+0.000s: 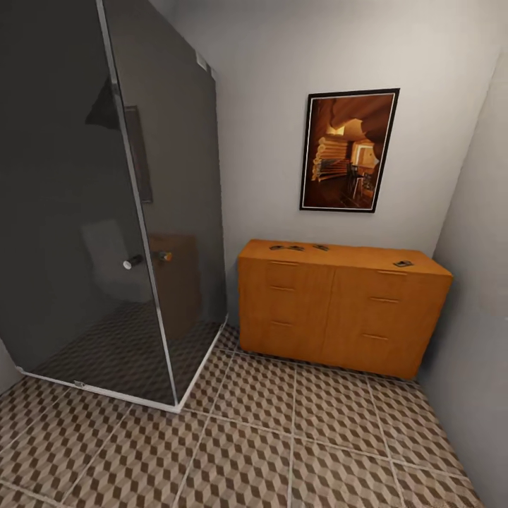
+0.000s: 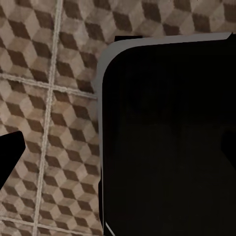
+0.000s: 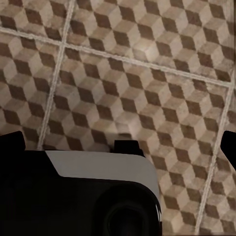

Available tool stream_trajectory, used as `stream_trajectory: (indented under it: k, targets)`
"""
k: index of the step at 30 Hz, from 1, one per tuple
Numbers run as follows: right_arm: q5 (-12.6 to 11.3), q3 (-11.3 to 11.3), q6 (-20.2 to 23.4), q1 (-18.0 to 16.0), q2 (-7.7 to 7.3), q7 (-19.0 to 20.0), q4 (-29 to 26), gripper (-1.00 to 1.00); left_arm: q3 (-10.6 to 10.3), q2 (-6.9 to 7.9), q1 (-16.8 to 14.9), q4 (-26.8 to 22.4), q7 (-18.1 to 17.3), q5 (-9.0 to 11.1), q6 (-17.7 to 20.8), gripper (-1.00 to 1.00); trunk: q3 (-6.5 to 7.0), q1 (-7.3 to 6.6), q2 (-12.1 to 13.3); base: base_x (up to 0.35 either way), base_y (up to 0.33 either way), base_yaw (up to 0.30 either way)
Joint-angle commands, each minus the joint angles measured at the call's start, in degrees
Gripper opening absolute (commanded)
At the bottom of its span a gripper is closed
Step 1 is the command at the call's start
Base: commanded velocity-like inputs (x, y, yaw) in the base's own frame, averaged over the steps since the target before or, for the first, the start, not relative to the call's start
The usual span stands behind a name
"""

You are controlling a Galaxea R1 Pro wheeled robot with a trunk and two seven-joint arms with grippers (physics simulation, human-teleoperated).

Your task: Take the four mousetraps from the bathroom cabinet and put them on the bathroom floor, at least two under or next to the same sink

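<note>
Dark fingertips point(image 3: 12, 140) edge the right wrist view, another point(image 2: 10, 152) the left; whether either claw is clenched, I cannot tell. Below lies the cube-printed tiled bathroom floor point(image 1: 282, 437). The boxy orange-brown wooden cabinet point(image 1: 339, 314) carries the flat mousetraps point(image 1: 296, 248) on top (orientation too small to read), beside a smoked-glass shower point(image 1: 106, 212).

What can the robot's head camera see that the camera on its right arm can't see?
The head view alone has the low orange-brown wooden cabinet with small flat mousetraps lying on its top, the dark glass shower stall and the framed orange picture on the wall. The right wrist view alone has a dark rounded robot part with a pale grey edge, seen close. Both show the floor of brown and beige cube-pattern tiles.
</note>
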Motion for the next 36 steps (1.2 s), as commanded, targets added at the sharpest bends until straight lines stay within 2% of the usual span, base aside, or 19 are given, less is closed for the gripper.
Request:
stream_trajectory:
  k: [1, 36]
  targets:
    - [0.2, 0.0, -0.2, 0.0, 0.02, -0.2, 0.1, 1.0, 0.0, 0.01, 0.0, 0.1, 0.0, 0.0, -0.3, 1.0, -0.04, 0.0, 0.0, 0.0, 0.0, -0.17]
    - [0.2, 0.0, -0.2, 0.0, 0.33, -0.2, 0.1, 1.0, 0.0, 0.01, 0.0, 0.1, 0.0, 0.0, -0.3, 1.0, -0.04, 0.0, 0.0, 0.0, 0.0, -0.18]
